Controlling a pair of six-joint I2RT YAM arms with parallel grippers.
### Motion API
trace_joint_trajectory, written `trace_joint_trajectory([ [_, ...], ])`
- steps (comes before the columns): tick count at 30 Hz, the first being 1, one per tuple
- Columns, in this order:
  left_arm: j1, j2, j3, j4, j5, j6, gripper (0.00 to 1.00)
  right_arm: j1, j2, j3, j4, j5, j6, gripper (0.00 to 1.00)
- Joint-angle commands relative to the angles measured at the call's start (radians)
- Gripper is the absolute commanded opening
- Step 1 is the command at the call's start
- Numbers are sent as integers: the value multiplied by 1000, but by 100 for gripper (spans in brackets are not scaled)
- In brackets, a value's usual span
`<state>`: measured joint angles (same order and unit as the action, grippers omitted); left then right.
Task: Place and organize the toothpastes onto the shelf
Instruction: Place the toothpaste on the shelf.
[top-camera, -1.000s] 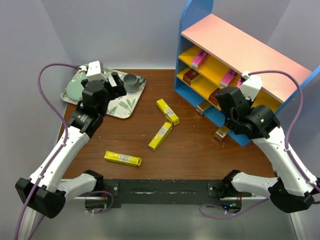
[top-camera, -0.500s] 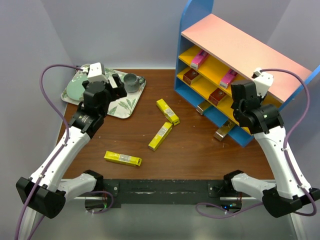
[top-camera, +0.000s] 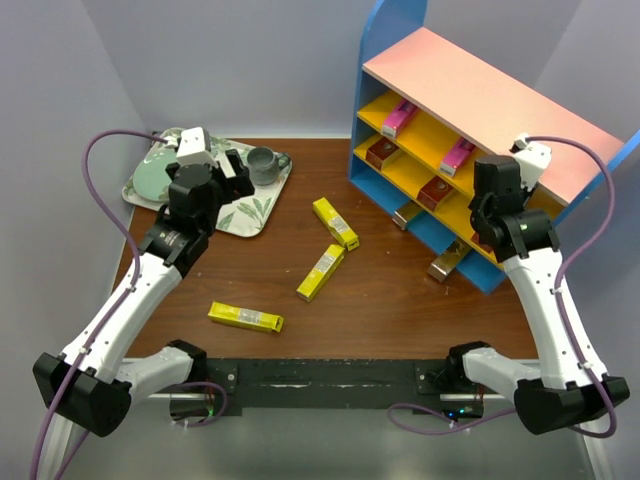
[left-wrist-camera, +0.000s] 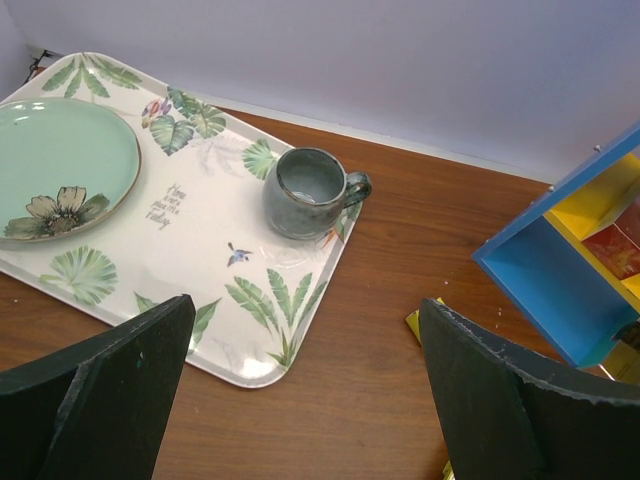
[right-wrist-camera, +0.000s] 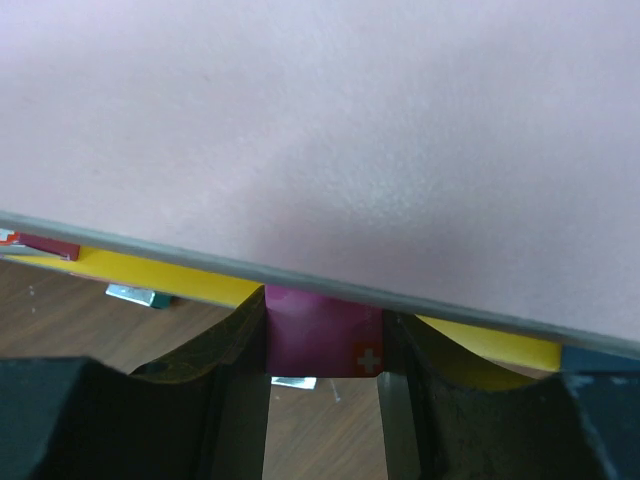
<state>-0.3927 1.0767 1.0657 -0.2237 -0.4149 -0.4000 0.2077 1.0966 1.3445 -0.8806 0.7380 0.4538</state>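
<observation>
The shelf (top-camera: 470, 85) stands at the back right, with pink (top-camera: 398, 118) (top-camera: 458, 155) and dark red (top-camera: 381, 152) (top-camera: 436, 192) toothpastes on its yellow boards. My right gripper (top-camera: 487, 190) is at the shelf front. In the right wrist view it (right-wrist-camera: 322, 335) is shut on a pink toothpaste (right-wrist-camera: 320, 330) just under the edge of the top board (right-wrist-camera: 320, 120). Yellow toothpastes (top-camera: 335, 222) (top-camera: 321, 271) (top-camera: 245, 317) lie on the table. My left gripper (top-camera: 235, 170) (left-wrist-camera: 305, 315) hangs open and empty over the tray's near corner.
A floral tray (top-camera: 250, 215) at the back left carries a grey mug (left-wrist-camera: 308, 192) and a green plate (left-wrist-camera: 60, 165). Two more cartons (top-camera: 405, 214) (top-camera: 447, 262) lie at the foot of the shelf. Walls close in behind and to the left.
My right arm has swung to the right along the shelf front, bringing its gripper under the top board's edge. The left arm has stayed put.
</observation>
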Motion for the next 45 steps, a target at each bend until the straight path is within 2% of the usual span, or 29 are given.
trace_joint_trajectory([
  [1, 8, -6, -3, 49, -4, 15, 100, -48, -46, -51, 137, -34, -20, 15],
  [7, 8, -4, -6, 50, -5, 18, 100, -60, -49, -99, 164, -31, -4, 20],
  [14, 8, -3, -7, 50, -5, 20, 100, -59, -75, -125, 167, -75, 36, 41],
  [23, 8, -3, -7, 50, 2, 18, 100, -60, -109, -137, 169, -144, 57, 59],
  [33, 14, -4, -7, 50, 7, 16, 100, -60, -129, -127, 170, -215, 79, 60],
  [39, 15, -4, -7, 50, 10, 16, 100, -60, -156, -125, 154, -166, 74, 62],
  [45, 17, -6, -7, 52, 13, 15, 100, -60, -207, -105, 129, -186, 40, 69],
])
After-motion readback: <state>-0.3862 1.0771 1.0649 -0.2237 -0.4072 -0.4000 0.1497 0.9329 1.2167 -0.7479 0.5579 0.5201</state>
